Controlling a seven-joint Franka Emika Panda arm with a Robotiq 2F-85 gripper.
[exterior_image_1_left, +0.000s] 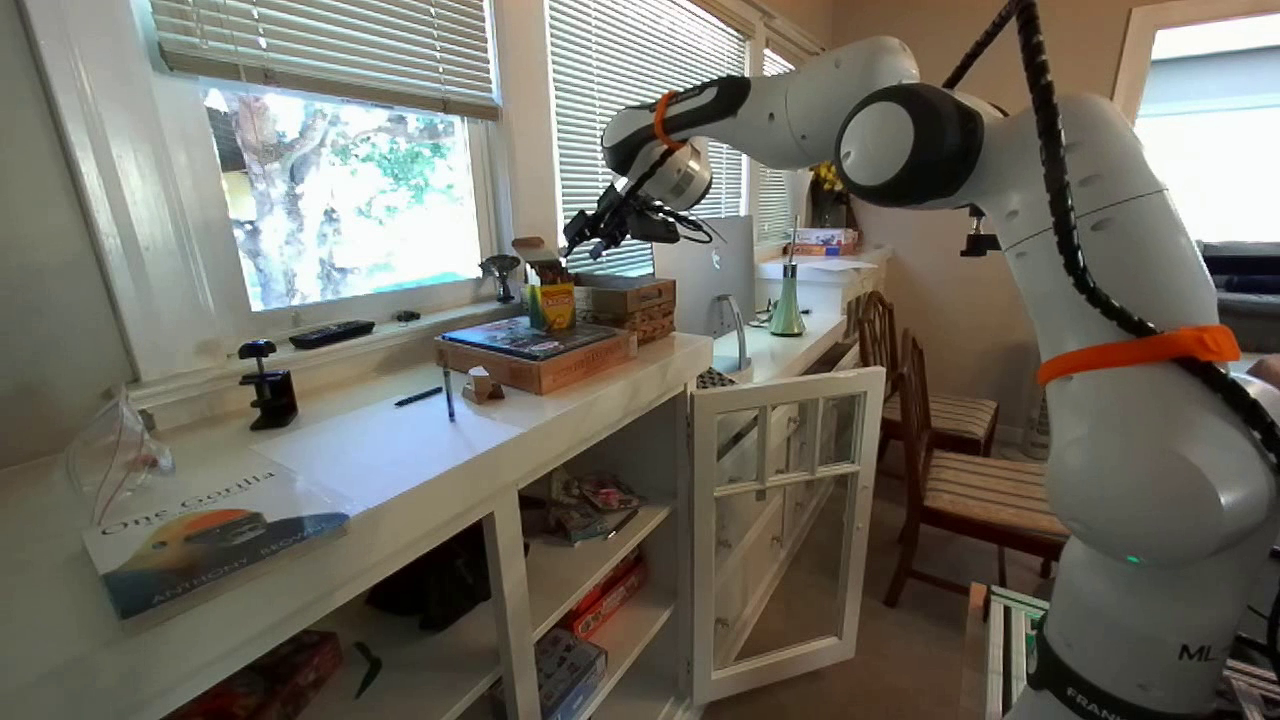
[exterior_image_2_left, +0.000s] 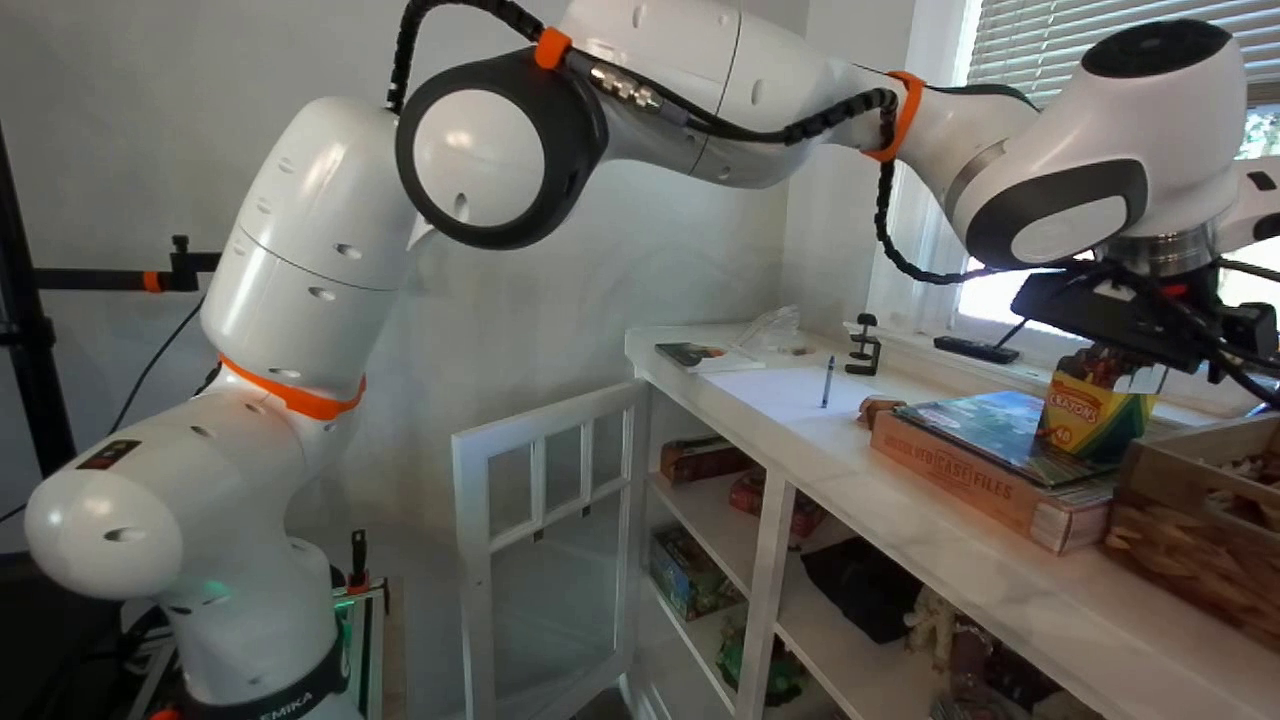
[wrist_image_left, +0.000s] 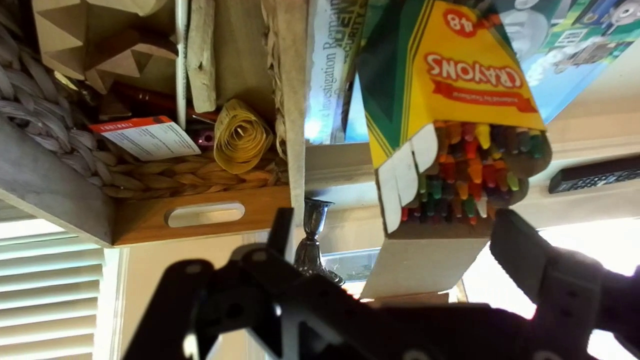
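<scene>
The crayon box (wrist_image_left: 457, 107) was yellow and green, with a red badge reading 48 and a red band beneath the word CRAYONS. Its lid was folded back, and pointed crayons (wrist_image_left: 475, 172) — red, orange, yellow, green — crowded the mouth. It stood upright on the flat boxes (exterior_image_2_left: 960, 480), near a wooden crate (exterior_image_2_left: 1180, 525). The gripper (wrist_image_left: 397, 232) hung just above, its fingers spread wide.

Only the wrist view showed a yellow roll (wrist_image_left: 242, 140) inside the crate; UNSOLVED CASE FILES was legible in an exterior view, and a green cone-shaped stand (exterior_image_1_left: 787, 312) and monitor (exterior_image_1_left: 705, 265) appeared in an exterior view alone.
</scene>
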